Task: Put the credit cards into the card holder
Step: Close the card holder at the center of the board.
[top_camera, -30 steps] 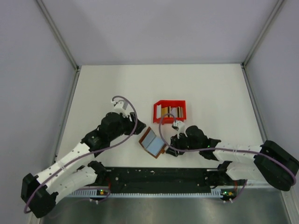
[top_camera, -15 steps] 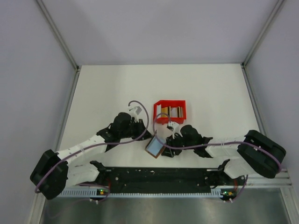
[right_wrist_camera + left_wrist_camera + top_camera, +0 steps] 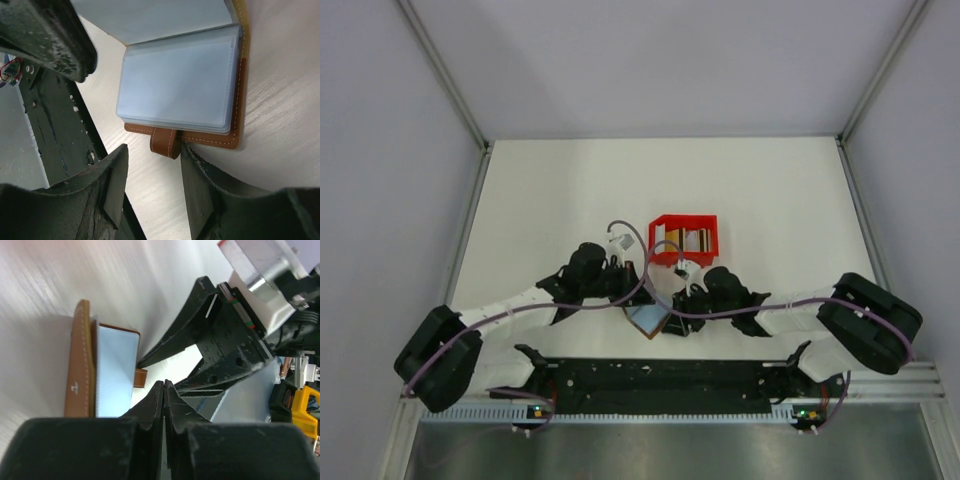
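Observation:
The card holder (image 3: 648, 320) lies open near the table's front edge, a brown wallet with pale blue-grey pockets (image 3: 180, 85) and a small closing tab (image 3: 165, 143). One cover (image 3: 80, 365) stands raised on edge. My left gripper (image 3: 638, 292) is at the wallet's far-left side, its jaws pressed together (image 3: 164, 385) with nothing visible between them. My right gripper (image 3: 678, 303) is open (image 3: 152, 167) at the wallet's tab edge, with the tab by its right finger (image 3: 200, 185). The credit cards (image 3: 682, 238), tan-gold and pale, stand in the red bin.
The red bin (image 3: 683, 222) stands just behind both grippers. A black rail (image 3: 660, 378) runs along the near edge in front of the wallet. Metal frame bars (image 3: 470, 210) border the white table on both sides.
The left arm swung right to the wallet and its gripper went from open to shut. The right gripper edged left to the wallet's tab. The wallet stayed in about the same spot.

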Robot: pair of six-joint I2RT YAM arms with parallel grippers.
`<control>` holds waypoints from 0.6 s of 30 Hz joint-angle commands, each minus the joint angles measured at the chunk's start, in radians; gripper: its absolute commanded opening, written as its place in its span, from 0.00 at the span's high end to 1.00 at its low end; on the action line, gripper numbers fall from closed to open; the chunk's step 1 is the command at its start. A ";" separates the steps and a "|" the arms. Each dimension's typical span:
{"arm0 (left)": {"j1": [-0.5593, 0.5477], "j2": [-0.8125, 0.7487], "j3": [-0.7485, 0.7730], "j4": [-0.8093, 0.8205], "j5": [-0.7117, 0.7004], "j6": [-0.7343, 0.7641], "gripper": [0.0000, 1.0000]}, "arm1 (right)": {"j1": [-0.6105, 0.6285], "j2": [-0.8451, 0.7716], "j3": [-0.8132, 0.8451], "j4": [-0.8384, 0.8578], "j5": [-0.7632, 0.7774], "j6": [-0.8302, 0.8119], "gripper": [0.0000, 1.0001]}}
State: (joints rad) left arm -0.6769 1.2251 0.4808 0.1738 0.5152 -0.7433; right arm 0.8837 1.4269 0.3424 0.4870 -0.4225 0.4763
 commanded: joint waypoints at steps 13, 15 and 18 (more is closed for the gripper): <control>-0.012 -0.213 0.088 -0.352 -0.589 0.090 0.63 | 0.011 0.012 0.030 0.035 0.005 0.005 0.53; -0.012 -0.168 0.081 -0.343 -0.554 0.061 0.64 | 0.011 0.012 0.029 0.038 0.005 0.005 0.53; -0.012 -0.131 0.064 -0.289 -0.425 0.032 0.67 | 0.009 0.007 0.027 0.036 0.007 0.008 0.53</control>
State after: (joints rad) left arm -0.6891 1.0607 0.5663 -0.1360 0.0288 -0.6720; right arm 0.8837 1.4300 0.3424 0.4938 -0.4210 0.4831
